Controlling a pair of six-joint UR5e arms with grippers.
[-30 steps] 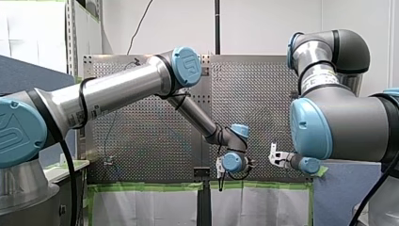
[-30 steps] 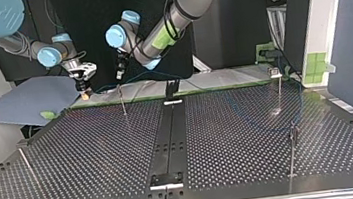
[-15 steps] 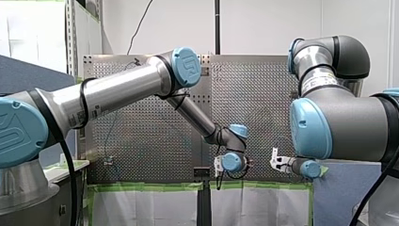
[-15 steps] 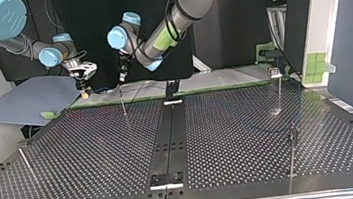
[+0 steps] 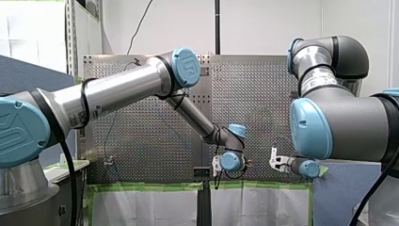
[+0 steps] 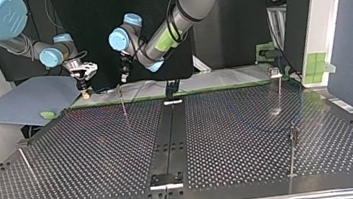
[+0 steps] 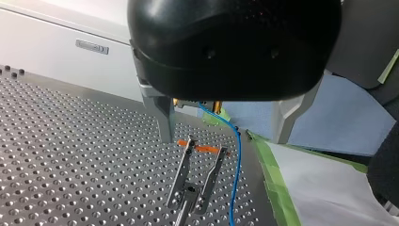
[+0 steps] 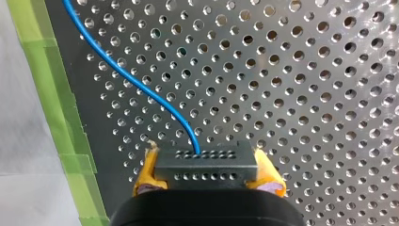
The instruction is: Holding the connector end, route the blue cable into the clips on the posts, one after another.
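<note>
Perforated table point(image 6: 95, 154) shows little done: our right gripper point(image 6: 84, 90) (yellow pads) clamps the connector point(image 8: 205, 165) at top view's upper left, left gripper point(image 7: 224, 139) has fingers apart over the nearest clip point(image 7: 200, 174), blue cable point(image 7: 237, 160) just beside it, apparently unseated, other posts point(image 6: 280, 90) bar the right front one prob. pending.

Built of silver tubes, grey joints, round light-blue caps. Carries a black cable along left arm point(image 5: 117, 92), a white label on right arm point(image 5: 343, 122). Wears a glossy black shell on left tool point(image 7: 225, 139), yellow pads on right tool point(image 8: 207, 165).
</note>
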